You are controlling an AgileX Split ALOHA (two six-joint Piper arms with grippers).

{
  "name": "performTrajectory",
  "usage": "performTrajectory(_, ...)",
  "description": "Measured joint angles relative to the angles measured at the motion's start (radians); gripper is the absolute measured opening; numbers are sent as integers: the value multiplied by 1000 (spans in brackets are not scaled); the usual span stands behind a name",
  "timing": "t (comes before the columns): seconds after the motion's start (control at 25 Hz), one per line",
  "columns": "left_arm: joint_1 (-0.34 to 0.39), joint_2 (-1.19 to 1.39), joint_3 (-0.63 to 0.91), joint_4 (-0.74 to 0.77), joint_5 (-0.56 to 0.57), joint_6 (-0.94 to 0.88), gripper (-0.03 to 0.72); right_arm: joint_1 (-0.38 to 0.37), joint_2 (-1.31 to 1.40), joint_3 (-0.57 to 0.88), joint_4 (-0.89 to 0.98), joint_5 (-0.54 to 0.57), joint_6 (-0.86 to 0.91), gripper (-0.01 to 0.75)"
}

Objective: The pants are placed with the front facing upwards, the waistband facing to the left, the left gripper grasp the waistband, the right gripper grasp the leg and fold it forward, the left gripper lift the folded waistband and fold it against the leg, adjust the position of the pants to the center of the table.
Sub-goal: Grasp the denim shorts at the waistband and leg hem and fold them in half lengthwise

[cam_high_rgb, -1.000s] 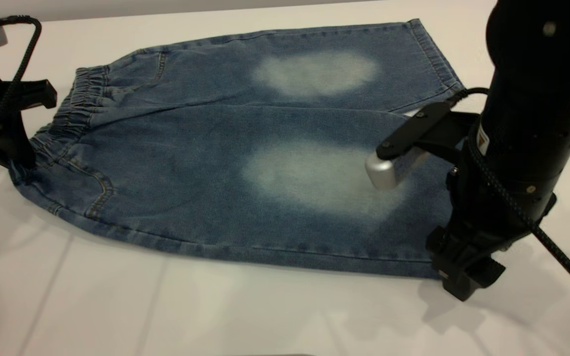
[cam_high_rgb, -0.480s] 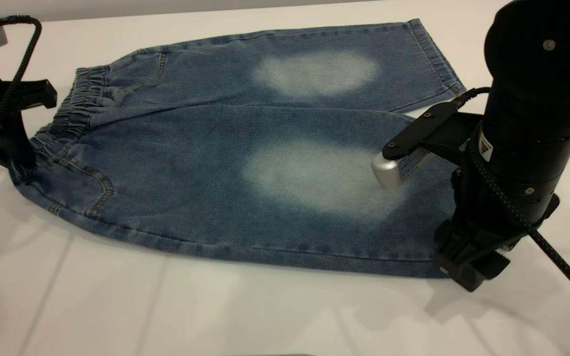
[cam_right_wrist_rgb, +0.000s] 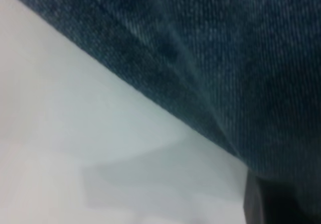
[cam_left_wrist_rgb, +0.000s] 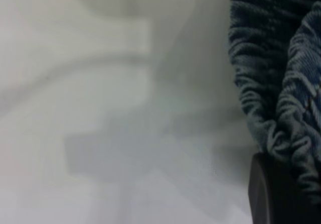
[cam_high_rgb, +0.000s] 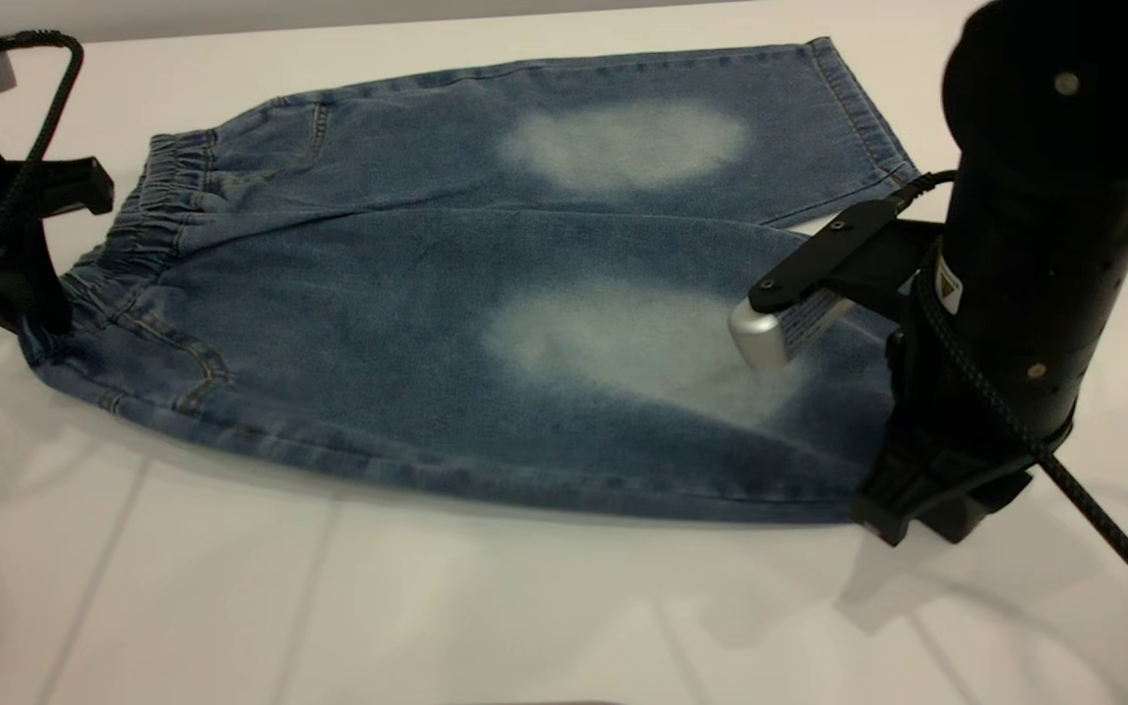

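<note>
The blue denim pants [cam_high_rgb: 407, 294] lie front up on the white table [cam_high_rgb: 329, 607], with the ruffled waistband [cam_high_rgb: 148, 211] to the left. At the near-left corner, my left gripper [cam_high_rgb: 40, 318] is shut on the waistband. The left wrist view shows the gathered waistband [cam_left_wrist_rgb: 271, 83] running in beside one of its fingers [cam_left_wrist_rgb: 263, 194]. My right gripper [cam_high_rgb: 902, 509] is shut on the near leg's hem corner at the right. In the right wrist view the leg's hem [cam_right_wrist_rgb: 165, 83] hangs a little above the table, with denim over one of that gripper's fingers [cam_right_wrist_rgb: 258, 204].
A thick black cable [cam_high_rgb: 30, 127] loops over the left arm, and another cable [cam_high_rgb: 1112, 529] trails off the right arm to the lower right. The right arm's silver wrist camera [cam_high_rgb: 770, 338] hangs over the near leg. Bare tabletop stretches in front of the pants.
The right gripper has risen and pulled back slightly with the leg hem. The pants' near edge has lifted off the table and shifted away from the front. The left gripper has held still.
</note>
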Motion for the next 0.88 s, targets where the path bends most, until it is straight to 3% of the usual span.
performTrajectory(0.16,0,-24,-28,-2,65,1,59,0,-75,-43,1,78,0,30)
performTrajectory(0.48,0,-40,-161,-41,182,4,59,-12,-197,-183,1,96,0,30)
performTrajectory(0.72,0,-40,-219,-95,163,4,59,-86,-197,-252,6,77,-1,30)
performTrajectory(0.88,0,-40,-220,-210,96,4,59,-154,-197,-261,36,64,-1,30)
